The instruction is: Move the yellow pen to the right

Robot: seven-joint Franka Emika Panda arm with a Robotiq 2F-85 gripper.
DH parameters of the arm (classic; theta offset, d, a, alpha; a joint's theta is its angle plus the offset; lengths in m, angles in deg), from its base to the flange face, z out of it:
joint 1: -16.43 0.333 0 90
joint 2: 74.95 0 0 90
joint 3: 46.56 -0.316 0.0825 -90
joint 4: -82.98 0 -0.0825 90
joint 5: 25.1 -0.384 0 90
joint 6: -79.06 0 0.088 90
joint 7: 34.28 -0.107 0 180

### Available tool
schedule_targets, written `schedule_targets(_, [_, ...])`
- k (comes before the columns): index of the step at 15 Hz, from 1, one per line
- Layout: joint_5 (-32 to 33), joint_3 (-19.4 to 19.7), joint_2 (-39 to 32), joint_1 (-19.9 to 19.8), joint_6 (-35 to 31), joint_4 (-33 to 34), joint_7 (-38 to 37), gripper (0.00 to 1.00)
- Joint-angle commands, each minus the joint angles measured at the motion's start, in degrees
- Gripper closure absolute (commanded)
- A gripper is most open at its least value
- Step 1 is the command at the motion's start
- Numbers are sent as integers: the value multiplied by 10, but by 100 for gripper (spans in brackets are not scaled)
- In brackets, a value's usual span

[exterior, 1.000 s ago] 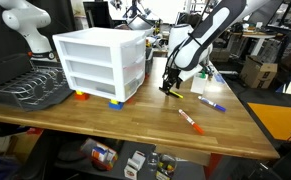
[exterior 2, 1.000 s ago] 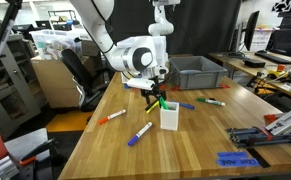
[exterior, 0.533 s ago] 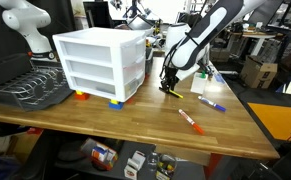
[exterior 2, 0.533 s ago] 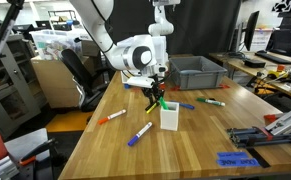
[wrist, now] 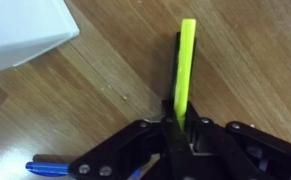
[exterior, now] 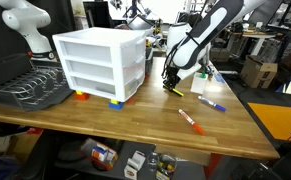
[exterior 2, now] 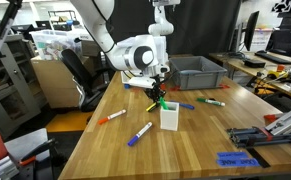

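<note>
Wooden lab counter (exterior: 105, 125) | black end effector (wrist: 175, 125) was closed on the slim straight yellow pen (wrist: 186, 65), pinched near one end, the rest jutting over the wood | step called for a firm pinch, a slight lift, a level carry rightward clear of the purple marker (exterior: 212, 103), and a flat set-down before release.

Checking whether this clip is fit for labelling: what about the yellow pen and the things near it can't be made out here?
- Wrist view: the lower end of the yellow pen is hidden where the gripper closes on it.
- Both exterior views: the pen is too small and sits under the gripper, so whether it has left the table cannot be told.
- Wrist view: the blue marker is cut off by the bottom edge.
</note>
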Motion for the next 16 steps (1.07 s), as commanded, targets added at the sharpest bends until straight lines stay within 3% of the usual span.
schedule_targets(1, [-3,18,11,8,24,-5,-21,97])
schedule_targets(11, [-49,38,74,14,31,-46,-168,97])
schedule_targets(16, [-32,69,114,36,-20,-83,-240,97])
